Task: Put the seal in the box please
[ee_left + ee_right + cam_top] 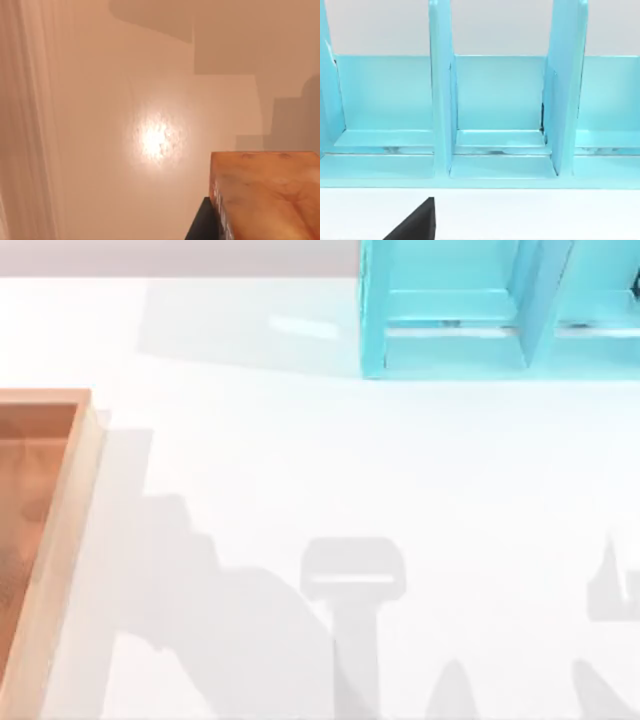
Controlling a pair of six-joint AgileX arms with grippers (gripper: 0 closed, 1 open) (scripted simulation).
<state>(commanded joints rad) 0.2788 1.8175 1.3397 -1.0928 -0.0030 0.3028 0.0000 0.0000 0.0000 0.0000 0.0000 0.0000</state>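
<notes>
Seal (265, 195): reddish-brown block with a paler end, seen close up in the left wrist view, hard against a dark finger (202, 222) of the left hand. Judged to be gripped there, though the closure itself is hidden, so cannot tell for certain. Beneath it lies a smooth orange-tan surface with a glare spot, likely the floor of the box.

Handling, as judgement: small, rigid, light, with flat smooth sides. Best pinched across the narrow faces, mid-length. It may slip if tilted.

Box (75, 480): wooden tray at 9 o'clock on the bench (350, 470).

Turquoise shelf (450, 320): at 1 o'clock, which the right wrist view faces. A dark finger (417, 222) of the right hand shows there; whether released or clenched, cannot tell.
</notes>
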